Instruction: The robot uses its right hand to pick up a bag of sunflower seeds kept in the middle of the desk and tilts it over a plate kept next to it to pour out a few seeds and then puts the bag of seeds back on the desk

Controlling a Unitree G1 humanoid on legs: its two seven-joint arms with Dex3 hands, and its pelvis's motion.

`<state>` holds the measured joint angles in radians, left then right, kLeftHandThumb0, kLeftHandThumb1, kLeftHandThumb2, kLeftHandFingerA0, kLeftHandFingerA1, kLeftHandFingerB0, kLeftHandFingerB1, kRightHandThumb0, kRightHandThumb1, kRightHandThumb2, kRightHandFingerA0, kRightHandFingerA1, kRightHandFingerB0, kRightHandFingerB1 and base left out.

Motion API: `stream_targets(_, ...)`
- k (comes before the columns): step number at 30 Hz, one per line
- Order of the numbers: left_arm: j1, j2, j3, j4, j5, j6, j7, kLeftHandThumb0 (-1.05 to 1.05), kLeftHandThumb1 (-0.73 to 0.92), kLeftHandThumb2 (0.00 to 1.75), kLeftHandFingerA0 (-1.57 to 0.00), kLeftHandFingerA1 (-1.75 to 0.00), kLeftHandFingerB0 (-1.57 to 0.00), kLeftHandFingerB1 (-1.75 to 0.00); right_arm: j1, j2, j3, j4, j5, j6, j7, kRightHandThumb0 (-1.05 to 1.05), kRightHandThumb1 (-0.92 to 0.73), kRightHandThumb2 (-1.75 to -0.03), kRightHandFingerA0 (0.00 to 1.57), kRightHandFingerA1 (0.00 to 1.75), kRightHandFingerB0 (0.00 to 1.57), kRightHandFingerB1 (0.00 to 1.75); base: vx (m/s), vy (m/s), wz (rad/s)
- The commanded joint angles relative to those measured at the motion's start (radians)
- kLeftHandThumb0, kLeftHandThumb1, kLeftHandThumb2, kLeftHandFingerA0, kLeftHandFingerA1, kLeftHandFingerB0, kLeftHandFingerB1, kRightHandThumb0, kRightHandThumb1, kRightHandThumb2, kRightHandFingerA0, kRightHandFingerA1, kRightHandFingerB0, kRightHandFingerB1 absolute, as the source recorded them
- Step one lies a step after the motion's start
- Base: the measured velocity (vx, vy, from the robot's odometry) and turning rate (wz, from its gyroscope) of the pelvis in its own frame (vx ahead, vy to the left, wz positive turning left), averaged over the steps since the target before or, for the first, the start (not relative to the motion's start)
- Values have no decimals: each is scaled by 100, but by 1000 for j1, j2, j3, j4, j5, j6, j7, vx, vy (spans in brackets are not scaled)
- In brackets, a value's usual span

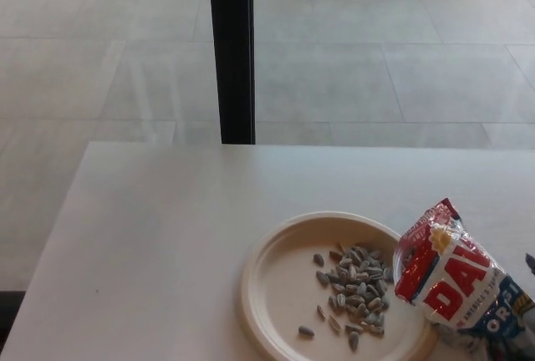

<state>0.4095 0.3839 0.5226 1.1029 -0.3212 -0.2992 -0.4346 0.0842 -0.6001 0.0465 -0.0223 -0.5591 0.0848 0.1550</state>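
Starting at the left, I get no sight of my left hand, and that side of the desk (150, 236) holds only bare white top, with a black post (231, 50) rising behind its far edge against the pale tiled floor. Moving right, the plate (272, 290) sits toward the near right of the desk with 1 heap of sunflower seeds (355, 282) on its right half and a few strays nearer me, so I judge the pouring done. Just right of that, the bag of seeds (443, 277) leans with its open top up and toward the plate, its lower left edge touching or overlapping the plate's rim; I cannot tell whether its base rests on the desk. At the far right edge only a dark sliver of my right hand (530, 262) shows, beside the bag, and I cannot tell whether it grips the bag or has let go. I take the step to be setting the bag back down. Next calls for confirming the bag stands on its own, off the plate rim, before I pull the hand clear.
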Motion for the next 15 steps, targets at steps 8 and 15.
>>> stream_targets(8,13,1,6,-17,-5,-20,7,-76,60,117,-33,-76,-34,-70,87,-57,-284,-231,281,37,208,-105,-81,-68,0,0,0,0,0,0,0)
stream_targets(15,5,2,13,2,-14,1,5,-76,58,113,-34,-75,-33,-69,145,-41,-606,-140,475,3,235,-105,-85,-65,0,0,0,0,0,0,0)
